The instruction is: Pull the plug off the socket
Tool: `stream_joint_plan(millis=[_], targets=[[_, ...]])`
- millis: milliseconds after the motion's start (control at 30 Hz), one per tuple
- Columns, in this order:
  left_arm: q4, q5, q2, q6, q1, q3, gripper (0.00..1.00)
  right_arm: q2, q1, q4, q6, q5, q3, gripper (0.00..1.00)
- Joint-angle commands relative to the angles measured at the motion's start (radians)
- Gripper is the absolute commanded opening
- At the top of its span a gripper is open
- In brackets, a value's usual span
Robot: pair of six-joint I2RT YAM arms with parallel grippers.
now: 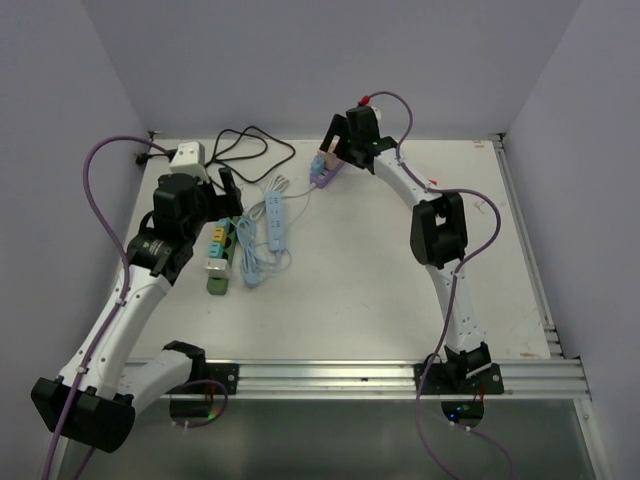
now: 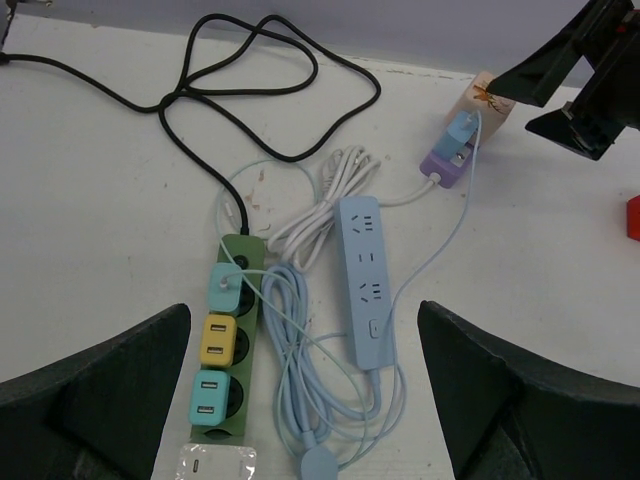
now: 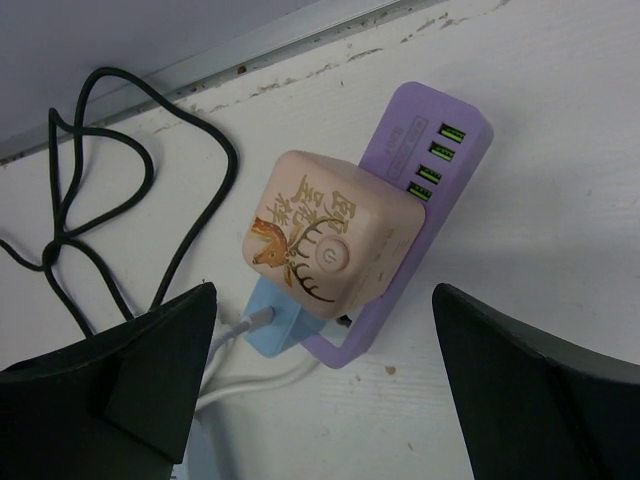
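A purple socket block [image 3: 440,170] with green USB ports lies at the table's back. A beige cube plug with a deer drawing [image 3: 330,235] and a small light-blue plug [image 3: 275,325] sit in it. My right gripper [image 3: 322,295] is open and hangs over the cube plug with a finger on either side, touching nothing. In the top view the right gripper [image 1: 337,150] is just above the purple block [image 1: 325,177]. My left gripper [image 2: 303,310] is open and empty above a green strip [image 2: 228,350] and a blue strip [image 2: 364,280].
The green strip holds teal, yellow and teal plugs and a white adapter [image 2: 215,465]. A coiled light-blue cable [image 2: 320,400] lies beside it. A black cable [image 2: 250,90] loops at the back left. A white box [image 1: 186,156] is part of my left arm.
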Motion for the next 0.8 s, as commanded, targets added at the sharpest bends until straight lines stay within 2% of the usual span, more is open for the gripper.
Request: stream_joint_plan(millis=[0, 300, 767], targets=[[0.046, 0.039, -0.021, 0.008, 0.004, 0.008, 1.00, 0.049, 0.004, -0.007, 0.066, -0.020, 0.101, 0.92], [0.050, 0.077, -0.019, 0.008, 0.004, 0.008, 0.99, 0.144, 0.018, 0.005, 0.137, 0.025, 0.189, 0.93], [0.053, 0.108, -0.030, 0.008, 0.004, 0.007, 0.99, 0.190, 0.023, -0.009, 0.138, 0.059, 0.261, 0.94]])
